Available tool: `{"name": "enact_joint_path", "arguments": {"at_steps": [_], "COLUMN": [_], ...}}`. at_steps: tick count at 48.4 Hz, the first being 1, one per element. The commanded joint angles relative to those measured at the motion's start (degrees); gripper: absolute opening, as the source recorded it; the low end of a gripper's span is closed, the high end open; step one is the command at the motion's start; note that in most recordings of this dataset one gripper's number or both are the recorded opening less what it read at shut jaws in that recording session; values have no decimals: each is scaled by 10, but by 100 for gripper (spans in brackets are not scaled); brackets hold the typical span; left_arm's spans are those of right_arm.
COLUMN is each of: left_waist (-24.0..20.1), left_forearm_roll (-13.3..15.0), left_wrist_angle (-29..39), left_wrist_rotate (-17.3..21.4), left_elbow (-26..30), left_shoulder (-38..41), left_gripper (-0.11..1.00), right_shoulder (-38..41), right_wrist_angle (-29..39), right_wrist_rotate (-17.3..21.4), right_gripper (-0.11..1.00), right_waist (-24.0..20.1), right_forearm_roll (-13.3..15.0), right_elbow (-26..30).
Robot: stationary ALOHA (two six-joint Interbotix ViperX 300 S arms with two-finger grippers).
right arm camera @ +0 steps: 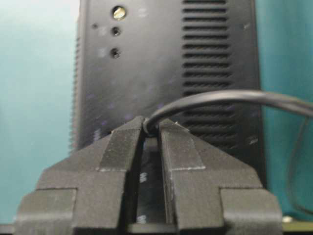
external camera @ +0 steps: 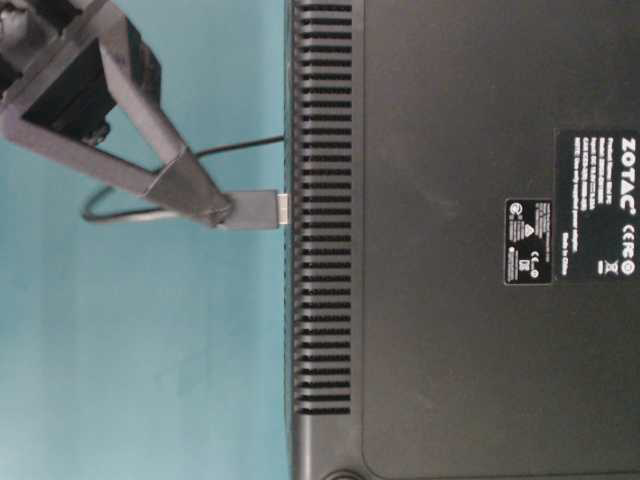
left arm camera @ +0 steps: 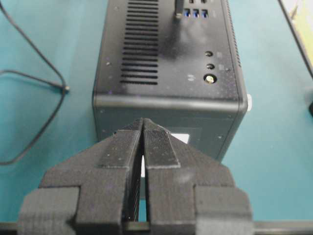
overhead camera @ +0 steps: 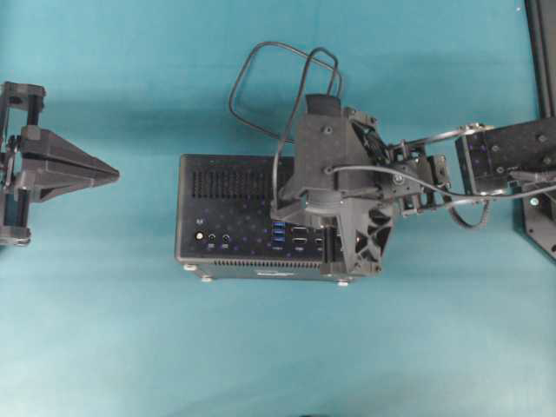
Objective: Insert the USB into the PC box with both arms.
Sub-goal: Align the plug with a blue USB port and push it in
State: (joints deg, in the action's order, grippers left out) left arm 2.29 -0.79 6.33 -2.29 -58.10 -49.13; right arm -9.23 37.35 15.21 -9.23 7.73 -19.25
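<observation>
Overhead view — right gripper (overhead camera: 280, 211) pinches the USB (external camera: 255, 211) plug at the PC box (overhead camera: 228, 178) face; left gripper (overhead camera: 113, 174) closed, well apart.

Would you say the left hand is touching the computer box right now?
Apart. The overhead view shows bare table between the left hand and the computer box.
</observation>
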Motion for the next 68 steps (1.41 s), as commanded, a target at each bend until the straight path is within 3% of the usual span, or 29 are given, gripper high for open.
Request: {"name": "enact_joint_path", "arguments": {"at_steps": [1, 19, 40, 56, 68], "left_waist": [1, 1, 1, 1, 1], "left_forearm_roll": [-1, -2, -1, -2, -1], "left_wrist_angle": [-5, -4, -5, -4, -5], "left_wrist_rotate": [1, 1, 1, 0, 0], "left_elbow": [11, 11, 11, 12, 12], "left_shoulder": [2, 2, 2, 2, 2], "left_gripper": [0, 0, 0, 0, 0], "right_shoulder": [3, -3, 4, -6, 1], "right_wrist_angle": [2, 4, 3, 11, 7], "right_wrist_rotate": [8, 6, 8, 5, 8], "right_gripper": [14, 14, 14, 14, 14], "right_waist": [-11, 22, -13, 21, -2], "right_forearm_roll": [-8, 11, -7, 19, 13], "right_elbow": [-1, -4, -1, 0, 3]}}
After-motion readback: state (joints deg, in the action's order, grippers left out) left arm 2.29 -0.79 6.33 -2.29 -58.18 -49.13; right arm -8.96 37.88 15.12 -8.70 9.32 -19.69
